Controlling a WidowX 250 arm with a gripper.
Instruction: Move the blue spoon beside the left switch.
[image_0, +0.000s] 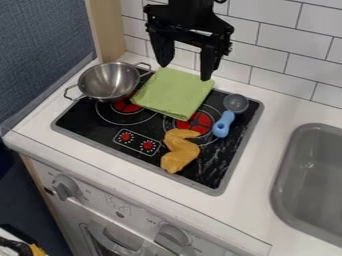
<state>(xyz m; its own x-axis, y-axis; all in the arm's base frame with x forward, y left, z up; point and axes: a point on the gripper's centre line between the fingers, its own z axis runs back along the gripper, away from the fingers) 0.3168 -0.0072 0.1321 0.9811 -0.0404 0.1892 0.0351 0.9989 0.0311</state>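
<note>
One blue spoon (224, 124), two red switches (125, 136), one pot (109, 82)

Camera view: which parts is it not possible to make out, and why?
All in the camera view:
Stove top under the green cloth: hidden by the cloth.
Marks around the left switch: too small to read.
Sink, right side: cut off by the right edge.
Arm, upper part: cut off by the top edge.

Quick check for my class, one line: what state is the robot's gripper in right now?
Gripper: open, its two fingers spread apart, holding nothing.
</note>
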